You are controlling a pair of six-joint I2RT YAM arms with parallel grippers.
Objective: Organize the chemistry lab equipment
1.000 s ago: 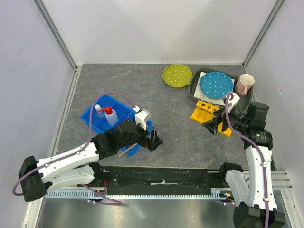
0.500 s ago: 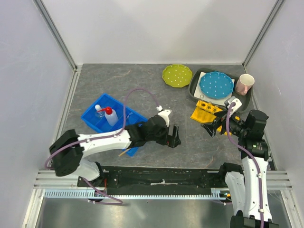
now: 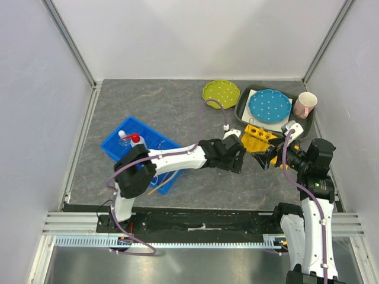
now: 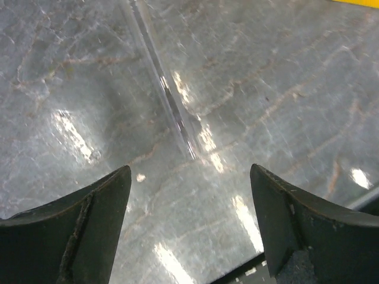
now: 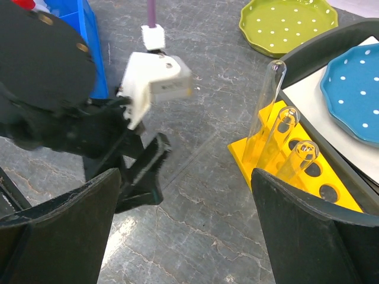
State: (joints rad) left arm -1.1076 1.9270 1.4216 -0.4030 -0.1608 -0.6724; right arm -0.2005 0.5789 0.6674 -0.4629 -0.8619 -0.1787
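A thin clear glass tube lies flat on the grey table just ahead of my left gripper, which is open with nothing between its jaws. From above, the left gripper is stretched out to the middle of the table, close to the yellow rack. More glass tubes stand upright in that rack. My right gripper hovers open and empty, facing the left one; from above it is just right of it. The red-capped squeeze bottle, the small flask and the tan tube sit in the blue bin.
A green dotted plate lies at the back. A blue dotted plate rests in a dark tray, with a pink cup at the tray's right end. The two grippers are a short gap apart beside the rack.
My left arm has swung right from the blue bin to the table's middle, next to the yellow rack. The right gripper has barely shifted.
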